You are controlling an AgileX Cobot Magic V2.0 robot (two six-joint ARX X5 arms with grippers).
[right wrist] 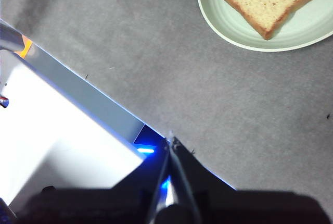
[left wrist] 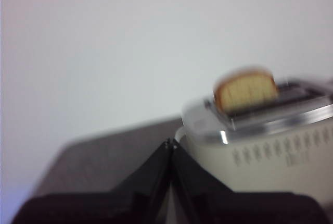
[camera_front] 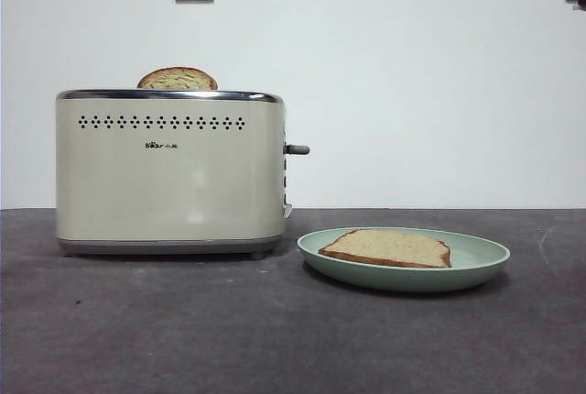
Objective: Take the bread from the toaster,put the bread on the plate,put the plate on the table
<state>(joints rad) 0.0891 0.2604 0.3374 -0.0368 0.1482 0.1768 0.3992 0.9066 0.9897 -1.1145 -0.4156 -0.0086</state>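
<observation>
Both jaws clenched, empty. Dark grey table (camera_front: 183,339) carries plate (camera_front: 476,270) with bread (camera_front: 389,247); white wall (camera_front: 412,92) behind.

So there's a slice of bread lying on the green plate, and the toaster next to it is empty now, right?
Not quite. The bread does lie on the green plate, but the toaster is not empty: a second slice with a browner domed top sticks up from a slot. The front view shows it, and the left wrist view too.
</observation>
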